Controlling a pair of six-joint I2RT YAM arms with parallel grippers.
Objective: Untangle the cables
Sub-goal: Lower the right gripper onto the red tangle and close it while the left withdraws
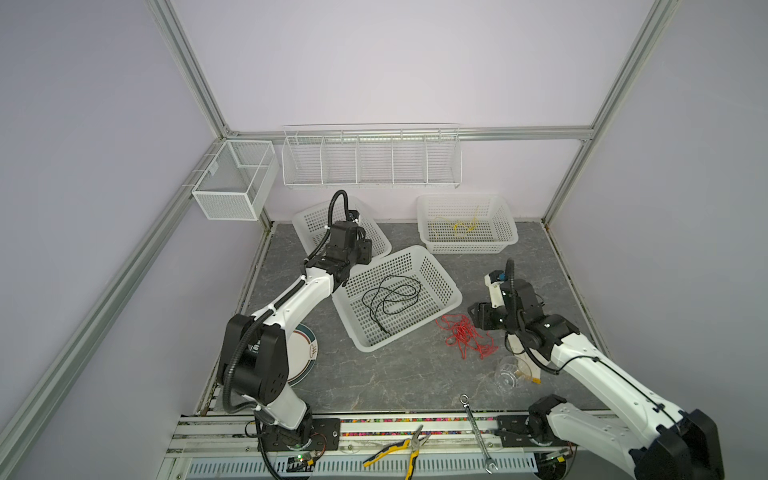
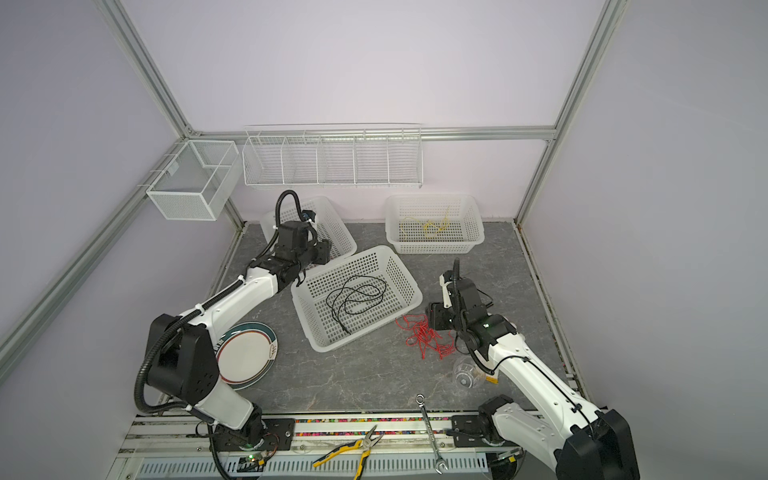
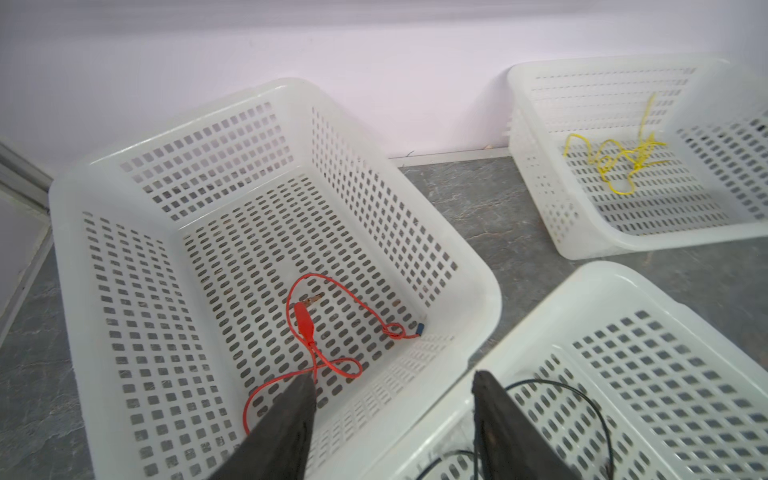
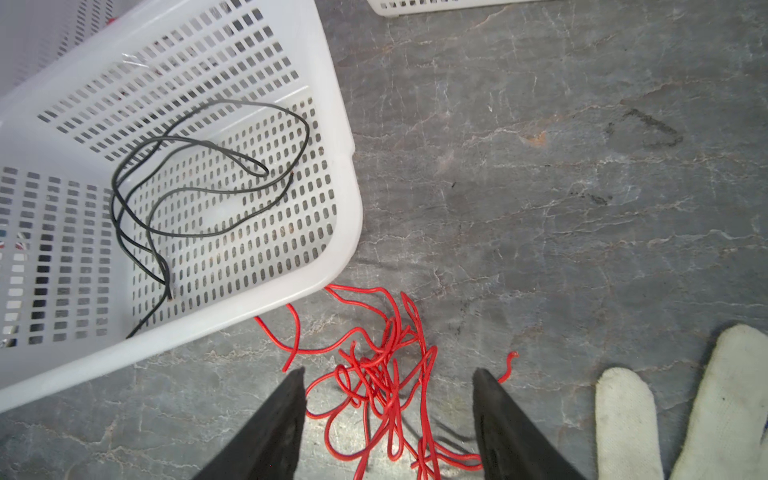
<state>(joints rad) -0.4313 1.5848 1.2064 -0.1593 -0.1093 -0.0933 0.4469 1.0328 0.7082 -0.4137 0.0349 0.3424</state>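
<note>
Three baskets: white and perforated; the middle basket (image 1: 415, 326) is the landmark for every place below.
Black cable (image 1: 390, 298): loose loops inside the middle basket, unknotted as far as I can judge.
Yellow cable (image 3: 619, 160): in the basket beyond the middle basket's far corner, on my right arm's side.
Red clip lead (image 3: 305, 324): in the basket behind the middle basket, on my left arm's side.
Red tangle (image 4: 382, 374): on the counter (image 4: 540, 187), just beside the middle basket's corner nearest my right arm, with one strand reaching its rim.
Right claw (image 4: 388, 370): fingers apart, straddling the red tangle from above and gripping nothing.
Left claw (image 3: 392, 376): fingers apart and empty, above the middle basket's far rim.
Step in hand: by my reading the red tangle is the only knot left, and I am lined up to seize it.
Next move calls for: closing my right claw on one outer loop or the free end, not the dense core, then drawing it away from the middle basket.
Hidden: the tangle's near part is cut off and covered by my fingers. I cannot trace its crossings or tell whether it is one wire or several.
White glove (image 4: 706, 395): cut off at the frame edge, beyond the tangle from the middle basket.
</note>
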